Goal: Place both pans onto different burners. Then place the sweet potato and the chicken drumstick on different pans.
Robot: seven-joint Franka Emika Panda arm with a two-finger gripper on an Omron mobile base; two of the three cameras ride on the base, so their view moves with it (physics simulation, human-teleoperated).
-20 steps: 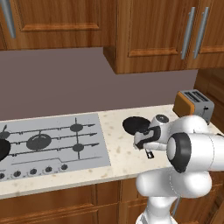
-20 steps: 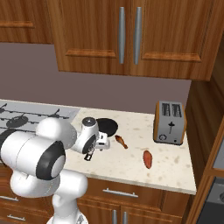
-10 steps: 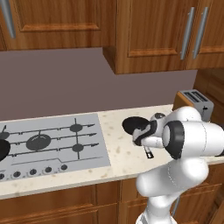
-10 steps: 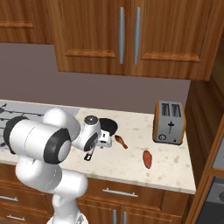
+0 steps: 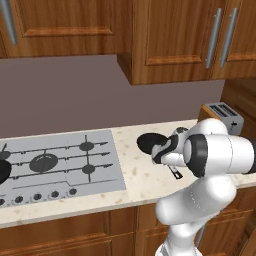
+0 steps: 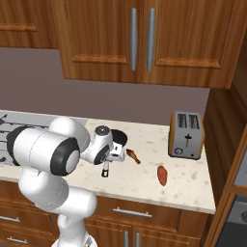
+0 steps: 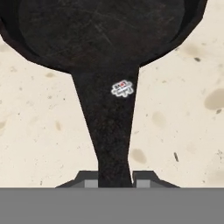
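Note:
One black pan (image 5: 149, 142) lies on the speckled counter to the right of the cooktop (image 5: 107, 172). My gripper (image 7: 114, 179) is shut on its long handle (image 7: 109, 122), with a fingertip on either side. The same pan (image 6: 118, 138) and my gripper (image 6: 110, 155) appear from the right base view. A second pan (image 5: 2, 171) sits at the cooktop's far left edge, partly cut off. The chicken drumstick (image 6: 133, 156) lies just right of the held pan. The orange-red sweet potato (image 6: 162, 175) rests further right, toward the counter's front. Burners (image 5: 44, 162) sit under black grates.
A steel toaster (image 6: 186, 135) stands at the back right of the counter, also seen as the toaster (image 5: 222, 115) behind my arm. Wooden cabinets hang overhead. A tall wooden panel closes off the right side.
The jaws have gone from open to shut around the pan's handle. My arm's elbow has swung outward. The pan has shifted and turned, its handle's end swinging to the right; the drumstick and sweet potato lie where they were.

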